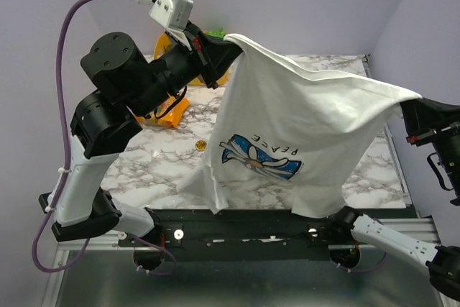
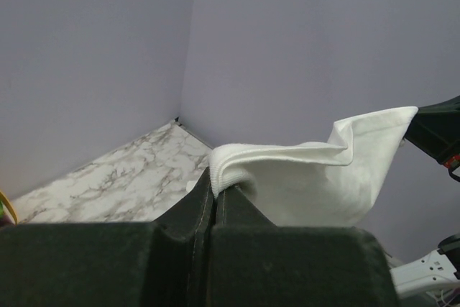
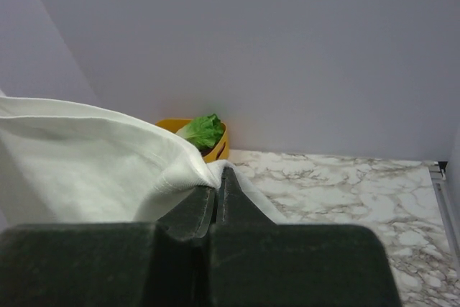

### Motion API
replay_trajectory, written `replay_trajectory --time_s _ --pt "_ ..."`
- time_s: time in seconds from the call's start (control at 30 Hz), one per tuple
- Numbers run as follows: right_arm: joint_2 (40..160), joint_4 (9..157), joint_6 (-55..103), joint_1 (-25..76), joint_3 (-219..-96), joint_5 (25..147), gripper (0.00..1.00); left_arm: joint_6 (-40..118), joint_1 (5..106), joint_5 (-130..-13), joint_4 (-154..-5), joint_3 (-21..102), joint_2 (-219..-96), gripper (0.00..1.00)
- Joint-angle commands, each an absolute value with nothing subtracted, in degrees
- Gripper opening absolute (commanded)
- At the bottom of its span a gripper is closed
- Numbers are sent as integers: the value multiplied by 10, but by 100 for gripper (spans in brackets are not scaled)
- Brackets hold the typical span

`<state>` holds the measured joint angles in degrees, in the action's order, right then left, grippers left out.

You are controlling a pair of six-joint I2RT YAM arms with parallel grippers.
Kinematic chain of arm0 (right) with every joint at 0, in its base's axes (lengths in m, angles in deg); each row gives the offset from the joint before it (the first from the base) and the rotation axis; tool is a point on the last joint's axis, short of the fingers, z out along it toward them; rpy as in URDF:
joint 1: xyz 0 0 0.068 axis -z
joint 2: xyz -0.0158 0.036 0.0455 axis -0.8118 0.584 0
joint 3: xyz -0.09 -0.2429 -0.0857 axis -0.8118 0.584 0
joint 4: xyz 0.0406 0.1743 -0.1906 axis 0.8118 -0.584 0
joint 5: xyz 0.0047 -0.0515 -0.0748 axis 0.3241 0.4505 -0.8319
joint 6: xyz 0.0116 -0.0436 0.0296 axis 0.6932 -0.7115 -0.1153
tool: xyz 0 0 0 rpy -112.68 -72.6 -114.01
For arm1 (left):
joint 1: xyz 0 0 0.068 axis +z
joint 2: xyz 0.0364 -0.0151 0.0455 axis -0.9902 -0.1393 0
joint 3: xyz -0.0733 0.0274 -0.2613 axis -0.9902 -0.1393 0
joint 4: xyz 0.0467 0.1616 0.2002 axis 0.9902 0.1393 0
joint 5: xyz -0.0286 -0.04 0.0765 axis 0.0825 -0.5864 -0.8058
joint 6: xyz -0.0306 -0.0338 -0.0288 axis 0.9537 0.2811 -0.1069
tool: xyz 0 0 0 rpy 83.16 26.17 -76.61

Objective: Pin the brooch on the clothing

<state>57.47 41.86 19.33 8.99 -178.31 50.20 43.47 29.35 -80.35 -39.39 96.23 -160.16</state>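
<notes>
The white T-shirt (image 1: 302, 127) hangs stretched in the air between both grippers, its blue flower print (image 1: 260, 156) facing up. My left gripper (image 1: 224, 42) is shut on the shirt's left corner, whose ribbed hem (image 2: 237, 159) shows pinched in the left wrist view. My right gripper (image 1: 411, 102) is shut on the shirt's right corner; the cloth (image 3: 93, 156) drapes left of its fingers (image 3: 215, 192). The tiny gold brooch (image 1: 201, 146) lies on the marble table (image 1: 154, 156), just left of the hanging shirt's lower edge.
An orange snack packet (image 1: 171, 109) lies on the table under the left arm. A yellow bowl (image 3: 219, 147) with green lettuce (image 3: 203, 131) stands at the back by the wall. Lilac walls close in the table on three sides.
</notes>
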Motion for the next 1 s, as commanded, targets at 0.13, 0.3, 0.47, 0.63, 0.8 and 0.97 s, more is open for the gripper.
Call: replay_trajectory --time_s 0.13,0.3,0.47,0.63,0.8,0.97 --pt "636 415 176 91 -1792 418 0 415 291 -811 -390 1057 -1702 0" --pt "656 519 114 92 -1765 394 0 399 295 -845 -408 1130 -1772 0" --pt "713 669 -20 91 -1727 357 0 388 318 -886 -488 1153 -1817 0" --pt "795 773 -91 179 -1739 409 0 361 348 -932 -567 1181 -1873 0" --pt "862 778 -69 300 -1800 495 0 320 385 -952 -672 1173 -1899 0" --pt "900 785 -76 332 -1868 530 0 265 387 -993 -762 1188 -1912 0"
